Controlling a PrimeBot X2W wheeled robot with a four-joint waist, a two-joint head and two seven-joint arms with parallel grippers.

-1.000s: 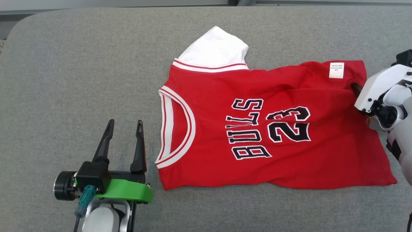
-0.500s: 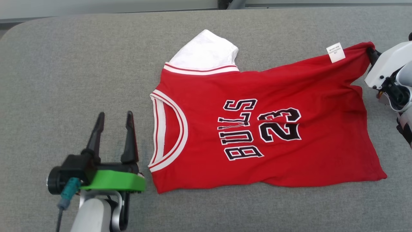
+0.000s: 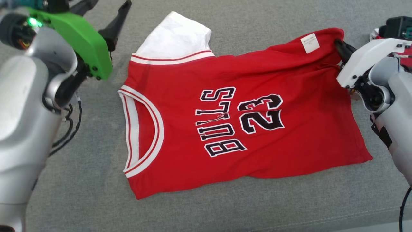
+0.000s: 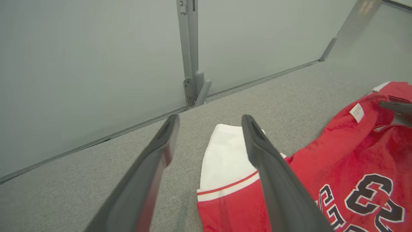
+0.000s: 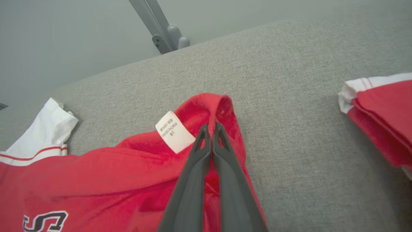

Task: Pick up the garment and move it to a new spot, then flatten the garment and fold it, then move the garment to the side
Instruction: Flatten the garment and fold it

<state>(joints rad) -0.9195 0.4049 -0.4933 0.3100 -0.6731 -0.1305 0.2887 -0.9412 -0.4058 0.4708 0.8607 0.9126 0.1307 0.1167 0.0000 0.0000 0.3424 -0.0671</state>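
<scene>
The garment (image 3: 225, 122), a red jersey with black lettering, lies spread on the grey padded table (image 3: 257, 203), collar to the left and its white sleeve (image 3: 175, 38) at the far side. My right gripper (image 3: 339, 45) is shut on the garment's far right hem corner, by the white label (image 3: 310, 43). In the right wrist view its fingertips (image 5: 211, 127) pinch a raised red fold beside the label (image 5: 174, 131). My left gripper (image 4: 210, 119) is open and holds nothing, hovering above the table just left of the white sleeve (image 4: 225, 158). In the head view it (image 3: 109, 4) reaches toward the top edge.
Another red and white folded cloth (image 5: 383, 109) lies on the table right of the held corner. A grey wall with a metal post (image 4: 190, 64) runs behind the table's far edge. The table's front edge (image 3: 354, 224) shows at lower right.
My right gripper shut on the hem corner and pulled it up toward the far side. My left arm rose from beside the collar to the white sleeve. The head camera has shifted too.
</scene>
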